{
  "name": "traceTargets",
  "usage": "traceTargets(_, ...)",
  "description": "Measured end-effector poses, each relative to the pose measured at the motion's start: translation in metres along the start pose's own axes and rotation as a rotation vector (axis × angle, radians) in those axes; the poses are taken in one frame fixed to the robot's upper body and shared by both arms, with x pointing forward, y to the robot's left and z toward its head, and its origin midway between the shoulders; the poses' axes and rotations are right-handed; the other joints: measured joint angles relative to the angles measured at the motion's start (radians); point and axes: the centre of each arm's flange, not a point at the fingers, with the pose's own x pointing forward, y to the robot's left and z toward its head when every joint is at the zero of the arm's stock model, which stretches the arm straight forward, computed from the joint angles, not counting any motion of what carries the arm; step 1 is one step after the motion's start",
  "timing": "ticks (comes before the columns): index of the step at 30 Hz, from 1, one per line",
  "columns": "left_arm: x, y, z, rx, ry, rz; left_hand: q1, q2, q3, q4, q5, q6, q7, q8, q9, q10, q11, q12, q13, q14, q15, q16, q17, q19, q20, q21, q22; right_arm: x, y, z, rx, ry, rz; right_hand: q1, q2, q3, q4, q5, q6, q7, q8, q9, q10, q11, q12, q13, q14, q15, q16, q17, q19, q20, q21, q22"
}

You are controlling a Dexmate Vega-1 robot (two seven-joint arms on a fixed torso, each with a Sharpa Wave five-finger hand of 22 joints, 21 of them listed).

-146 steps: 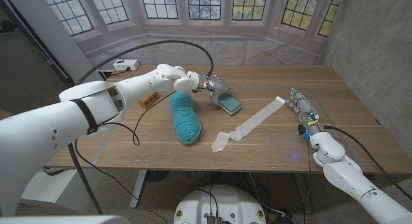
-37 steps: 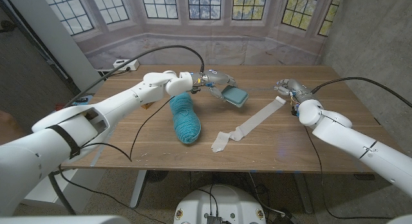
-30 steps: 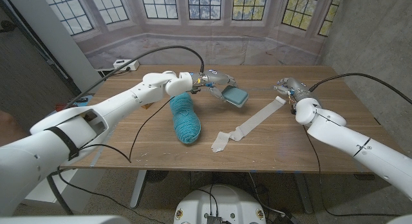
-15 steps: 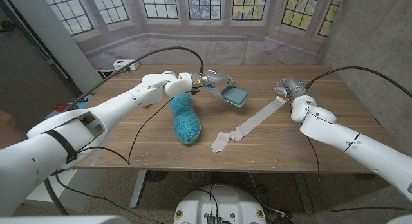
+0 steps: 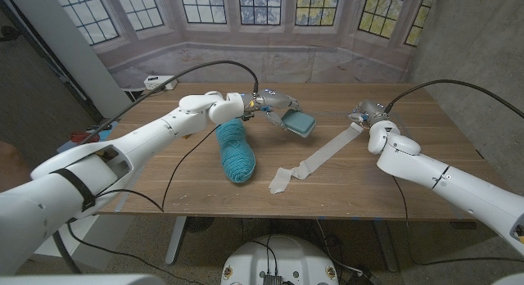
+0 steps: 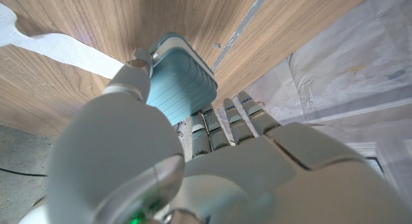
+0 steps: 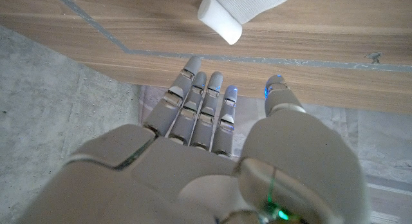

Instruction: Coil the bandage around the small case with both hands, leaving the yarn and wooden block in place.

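My left hand (image 5: 273,104) grips the small teal case (image 5: 298,121) and holds it tilted above the table's far middle. In the left wrist view the ribbed case (image 6: 181,74) sits between the thumb (image 6: 134,64) and the fingers (image 6: 226,120). The white bandage (image 5: 321,156) lies unrolled in a diagonal strip, with its far end (image 5: 354,128) just in front of my right hand (image 5: 365,113). That hand holds nothing; its fingers (image 7: 205,103) are partly curled, a short way from the bandage end (image 7: 222,18). The teal yarn skein (image 5: 235,148) lies under my left forearm.
A white power box (image 5: 159,83) sits at the table's far left corner. A black cable (image 5: 237,64) arcs over the far side to my left wrist. The table's right edge (image 5: 458,137) is near a grey wall.
The left hand lifted the case off the table and now holds it still. The right arm turned its hand and lowered it beside the bandage's far end, edging left lately.
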Motion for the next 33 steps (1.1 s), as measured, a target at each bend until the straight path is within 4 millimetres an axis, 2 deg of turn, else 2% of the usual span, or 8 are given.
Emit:
traceTargets(9, -0.003, 0.0, 0.0, -0.004, 0.003, 0.0, -0.004, 0.003, 0.0, 0.0, 0.0, 0.0, 0.0, 0.0, 0.0, 0.0, 0.0, 0.0, 0.0, 0.0, 0.0, 0.0, 0.0, 0.0, 0.0, 0.0, 0.0, 0.005, 0.003, -0.001, -0.042, 0.012, 0.021, 0.015, -0.007, -0.003, -0.003, 0.0, 0.015, -0.004, 0.0, 0.0, 0.008, -0.003, 0.003, 0.004, 0.004, -0.004, 0.0, 0.003, 0.005, -0.005, 0.0, 0.0)
traceTargets(21, -0.008, -0.001, -0.002, -0.008, 0.008, -0.002, -0.004, 0.004, 0.0, 0.0, 0.001, 0.0, 0.0, 0.0, 0.0, 0.0, 0.0, 0.0, 0.005, 0.0, 0.0, 0.0, 0.0, 0.0, 0.0, 0.0, 0.0, 0.011, 0.007, -0.002, -0.092, 0.032, 0.054, 0.019, -0.011, -0.011, 0.005, 0.0, 0.031, 0.001, 0.0, 0.0, 0.023, -0.013, 0.015, 0.009, 0.012, -0.002, 0.007, 0.012, 0.009, -0.002, 0.0, 0.0)
traceTargets(25, -0.009, -0.002, -0.003, -0.009, 0.01, -0.003, -0.005, 0.003, 0.0, 0.0, 0.001, 0.0, 0.0, 0.0, 0.0, 0.0, 0.0, 0.0, 0.005, 0.0, 0.0, 0.0, 0.0, 0.0, 0.0, 0.0, 0.0, 0.012, 0.008, -0.004, -0.102, 0.038, 0.061, 0.021, -0.013, -0.014, 0.008, 0.0, 0.041, -0.005, 0.0, 0.0, 0.027, -0.009, 0.023, 0.013, 0.021, -0.004, 0.009, 0.016, 0.009, -0.002, 0.0, 0.0)
traceTargets(29, -0.01, -0.001, -0.003, -0.01, 0.008, -0.002, -0.006, 0.003, 0.0, 0.0, 0.001, 0.0, 0.0, 0.0, 0.0, 0.0, 0.0, 0.0, 0.005, 0.0, 0.0, 0.0, 0.0, 0.0, 0.0, 0.0, 0.0, 0.013, 0.012, -0.008, -0.113, 0.046, 0.069, 0.021, -0.013, -0.016, 0.01, 0.0, 0.046, -0.011, 0.0, 0.005, 0.049, -0.02, 0.034, 0.017, 0.023, -0.002, 0.013, 0.02, 0.02, -0.002, 0.0, 0.004)
traceTargets(33, -0.01, -0.002, -0.003, -0.01, 0.005, -0.003, -0.006, 0.002, 0.0, 0.0, 0.001, 0.0, 0.0, 0.0, 0.0, 0.0, 0.0, 0.0, 0.005, 0.0, 0.0, 0.0, 0.0, 0.0, 0.0, 0.0, 0.0, 0.014, 0.014, -0.01, -0.119, 0.052, 0.07, 0.026, -0.018, -0.019, 0.008, 0.005, 0.059, -0.013, 0.0, 0.005, 0.061, -0.011, 0.041, 0.02, 0.037, -0.002, 0.021, 0.023, 0.024, -0.006, 0.0, 0.005)
